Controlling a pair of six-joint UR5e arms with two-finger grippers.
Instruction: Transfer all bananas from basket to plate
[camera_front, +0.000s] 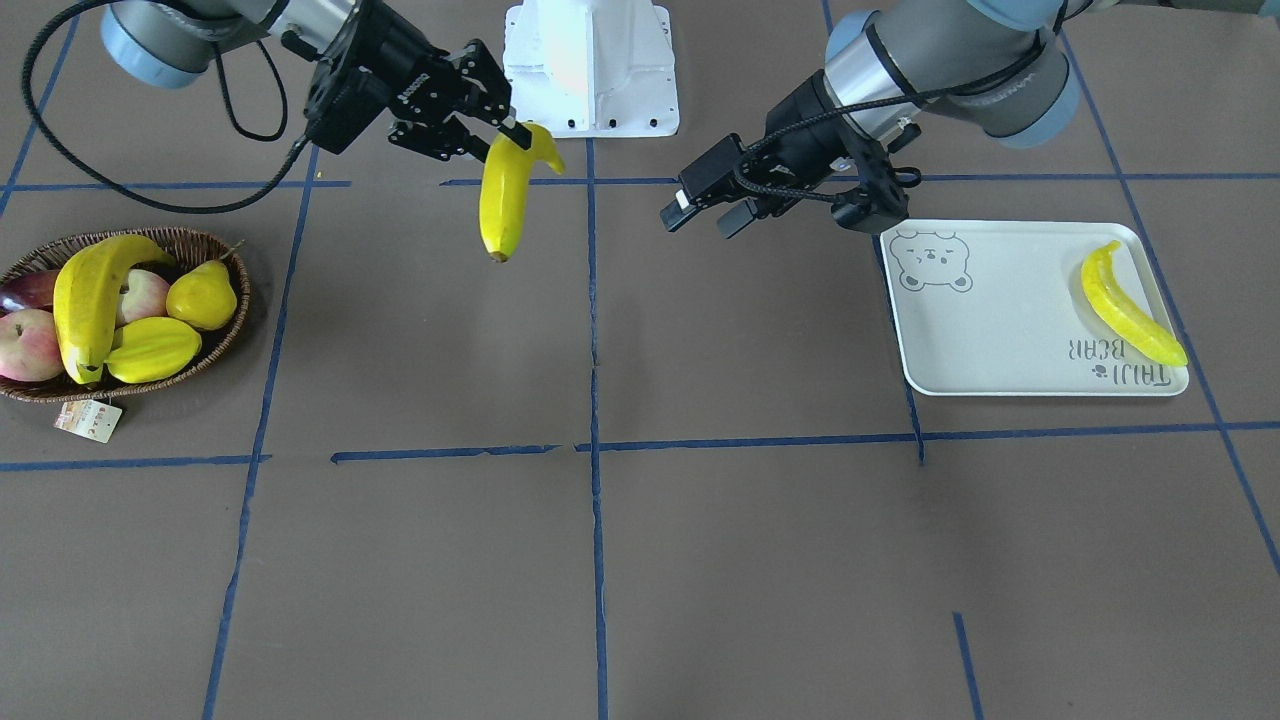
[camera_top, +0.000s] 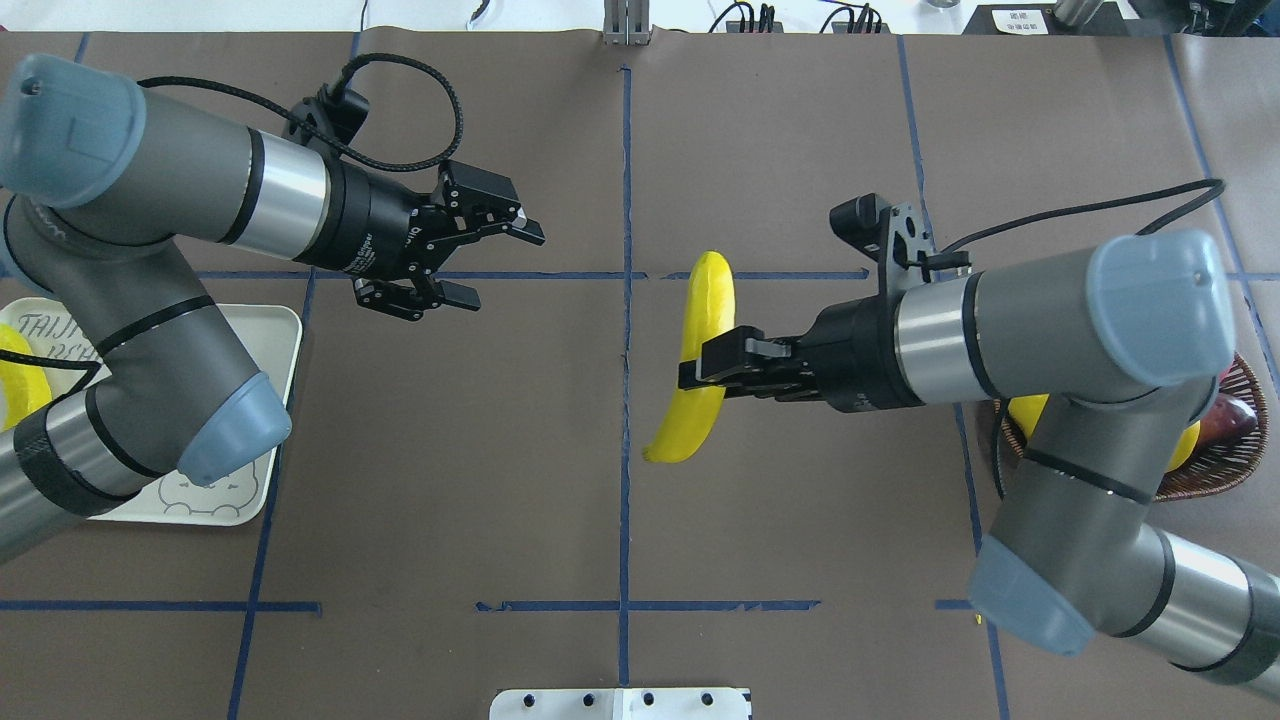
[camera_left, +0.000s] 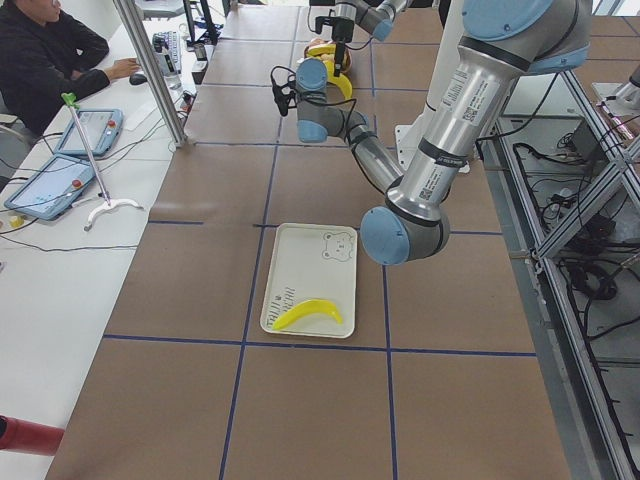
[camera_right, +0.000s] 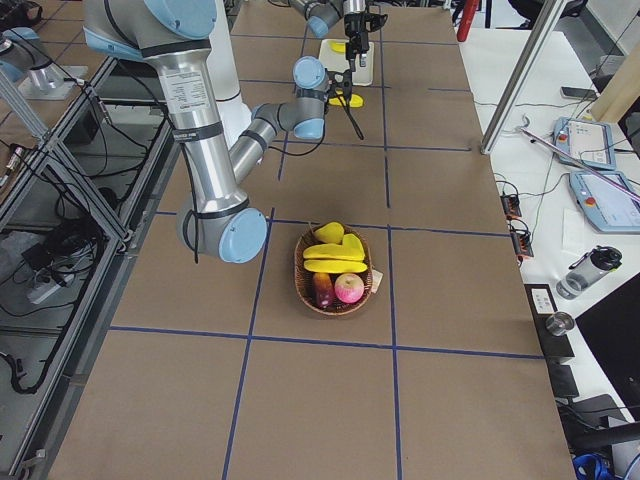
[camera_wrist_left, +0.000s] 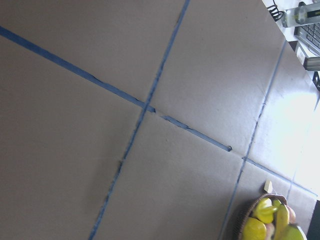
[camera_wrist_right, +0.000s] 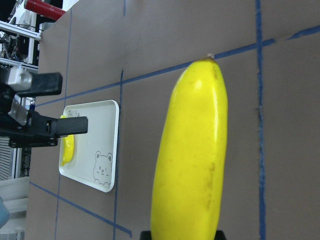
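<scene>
My right gripper (camera_front: 510, 135) is shut on the upper end of a yellow banana (camera_front: 505, 190), which hangs above the middle of the table; it also shows in the overhead view (camera_top: 700, 340). My left gripper (camera_front: 705, 212) is open and empty, a short way off and facing this banana, beside the plate's bear corner. The white bear plate (camera_front: 1000, 320) holds one banana (camera_front: 1130, 305) along its edge. The wicker basket (camera_front: 225, 335) holds another banana (camera_front: 85, 300) lying over the other fruit.
The basket also holds a yellow pear (camera_front: 203, 295), a starfruit (camera_front: 152, 350) and apples (camera_front: 30, 345), with a paper tag (camera_front: 88, 420) hanging off its rim. The white robot base (camera_front: 590, 65) stands at the table's back middle. Blue tape lines cross the brown table.
</scene>
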